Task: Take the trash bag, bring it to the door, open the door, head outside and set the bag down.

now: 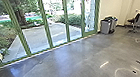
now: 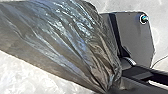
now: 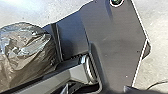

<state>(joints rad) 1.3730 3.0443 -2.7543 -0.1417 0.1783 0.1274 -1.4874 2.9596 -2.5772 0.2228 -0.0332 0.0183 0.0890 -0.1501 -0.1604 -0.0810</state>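
Grey floor (image 1: 73, 63); bins (image 1: 105, 27) near glass panels (image 1: 66, 19) barring path (image 1: 36, 36).

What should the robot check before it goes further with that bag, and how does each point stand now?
1. Trash bag with the robot: ok, it shows close at both wrists.
2. Firm hold: cannot tell, though the plastic bunches together near the left wrist.
3. Bag free of tears: cannot tell, only parts show.
4. Way out open: not ok, the glass panels look closed.
5. Bins beside the glass, not before it: ok.
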